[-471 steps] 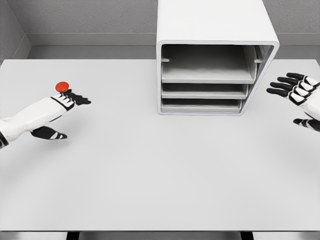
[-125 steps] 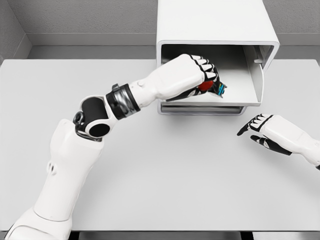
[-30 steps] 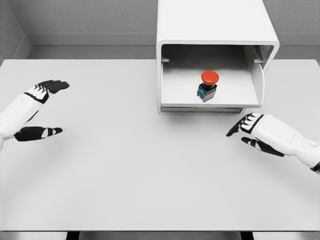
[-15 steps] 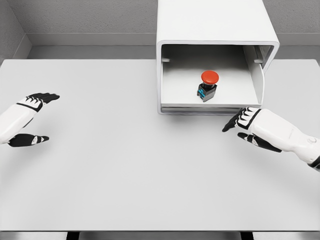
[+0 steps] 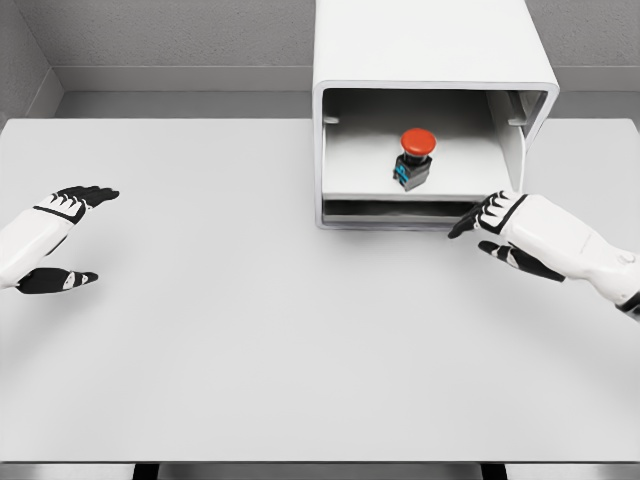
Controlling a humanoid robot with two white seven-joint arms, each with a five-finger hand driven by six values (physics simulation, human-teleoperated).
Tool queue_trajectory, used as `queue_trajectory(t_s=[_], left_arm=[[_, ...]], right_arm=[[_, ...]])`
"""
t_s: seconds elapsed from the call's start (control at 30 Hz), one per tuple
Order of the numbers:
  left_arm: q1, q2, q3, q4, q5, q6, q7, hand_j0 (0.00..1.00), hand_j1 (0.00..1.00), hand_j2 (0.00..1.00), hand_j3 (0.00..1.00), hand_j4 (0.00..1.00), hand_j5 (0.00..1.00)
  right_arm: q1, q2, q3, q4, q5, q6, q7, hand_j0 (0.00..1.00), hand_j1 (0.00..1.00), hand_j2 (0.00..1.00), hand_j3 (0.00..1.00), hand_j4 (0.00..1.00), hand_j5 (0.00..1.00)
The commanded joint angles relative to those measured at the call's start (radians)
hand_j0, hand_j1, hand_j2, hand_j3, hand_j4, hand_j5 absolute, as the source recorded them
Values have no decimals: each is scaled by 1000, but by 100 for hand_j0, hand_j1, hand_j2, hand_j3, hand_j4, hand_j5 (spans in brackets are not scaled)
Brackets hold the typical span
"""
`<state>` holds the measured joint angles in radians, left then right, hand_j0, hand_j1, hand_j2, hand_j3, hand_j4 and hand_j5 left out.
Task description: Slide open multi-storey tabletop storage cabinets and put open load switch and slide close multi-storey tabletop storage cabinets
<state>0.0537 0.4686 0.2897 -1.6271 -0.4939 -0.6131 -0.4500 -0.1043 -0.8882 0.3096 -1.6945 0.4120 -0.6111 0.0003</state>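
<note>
drawer [image 5: 360, 180] carrying load switch [image 5: 414, 158]: rigid, slides easily, push its front edge | right hand [image 5: 500, 225]: fingers spread, empty, at the edge | left hand [image 5: 52, 240]: relaxed, empty

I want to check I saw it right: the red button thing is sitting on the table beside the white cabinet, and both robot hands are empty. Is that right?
Not quite. In the head view the red button switch sits on the cabinet's top tray, not the table. Both hands, left and right, are empty.
</note>
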Motion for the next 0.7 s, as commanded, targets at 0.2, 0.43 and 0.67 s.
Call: queue_trajectory(t_s=[0.2,0.43,0.67], left_arm=[[0,-1,0,0,8,2,1,100,100,100,100,100,100],[5,1,0,0,9,2,1,100,100,100,100,100,100],[5,1,0,-2,11,2,1,100,100,100,100,100,100]], right_arm=[[-48,18,34,33,2,0,0,61,61,61,61,61,61],[-98,35,59,87,10,0,0,62,62,62,62,62,62],[-166,61,123,136,10,0,0,62,62,62,62,62,62]])
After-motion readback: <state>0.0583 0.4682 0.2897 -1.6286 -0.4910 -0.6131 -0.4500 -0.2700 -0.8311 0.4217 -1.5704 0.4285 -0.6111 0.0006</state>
